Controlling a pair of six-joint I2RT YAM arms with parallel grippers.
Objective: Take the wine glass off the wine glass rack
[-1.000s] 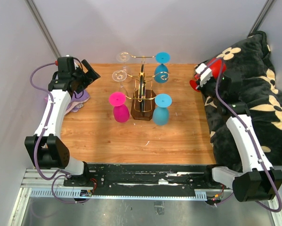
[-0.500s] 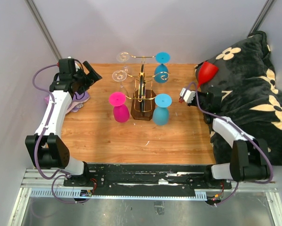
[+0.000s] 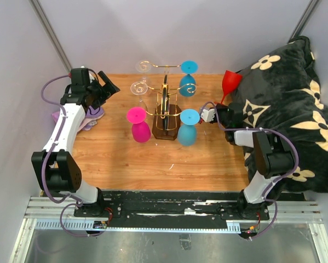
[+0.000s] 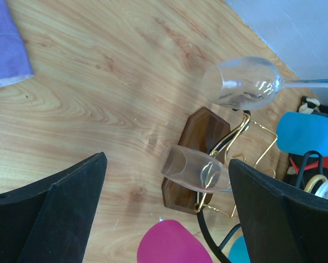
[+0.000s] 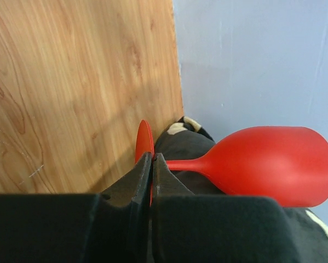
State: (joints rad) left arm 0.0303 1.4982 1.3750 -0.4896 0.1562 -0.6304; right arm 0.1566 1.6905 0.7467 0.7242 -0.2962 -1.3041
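My right arm is folded tightly, elbow back over the near right edge of the table [image 3: 153, 164] and wrist pointing left toward the rack. My right claw [image 5: 151, 159] is clenched on the foot of the red wine glass [image 5: 273, 159], and a sliver of red shows between the pressed fingers. The glass is off the wine glass rack [image 3: 166, 131] and well to its right, bowl raised near the table's far right corner, just beside the black flowered blanket [image 3: 284, 82]. My left arm reaches up the left side, and my left claw [image 3: 108, 87] hangs released with its jaws spread wide, above the far left part of the table and aimed toward the rack. A purple cloth [image 3: 91, 116] lies under that forearm at the table's left edge. Two clear glasses [image 4: 243, 85] hang on the rack's left hooks, nearest my left claw. A pink glass [image 3: 137, 125] and a blue glass [image 3: 188, 127] hang at the front, and the blue one is close to my right claw. The wall [image 3: 180, 33] closes off the far side, the blanket crowds the right, and bare wood lies open toward my bases.
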